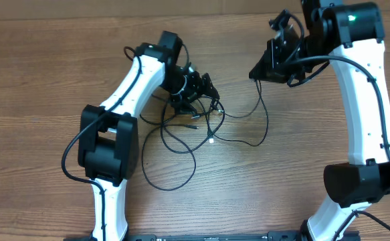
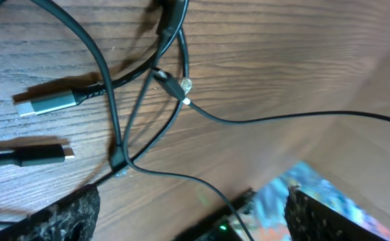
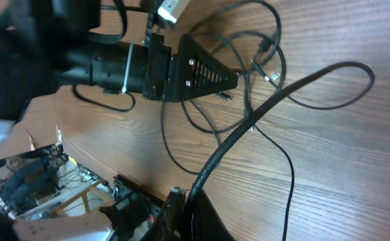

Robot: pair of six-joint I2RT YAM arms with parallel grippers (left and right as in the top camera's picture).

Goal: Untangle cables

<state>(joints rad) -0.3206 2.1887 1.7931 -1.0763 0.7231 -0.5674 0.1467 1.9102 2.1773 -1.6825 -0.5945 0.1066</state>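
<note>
The cables (image 2: 47, 102) lie tangled in the middle of the table (image 1: 47, 67), right under the left gripper (image 1: 199, 89), whose fingers stand wide apart over them; the right gripper (image 1: 256, 72), off to the side, is clamped on one strand (image 3: 275, 98) leading back to the tangle.

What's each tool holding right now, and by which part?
Right tool grips one black cable along its cord, not at a plug. Left tool is open above the tangle, holding nothing.
</note>
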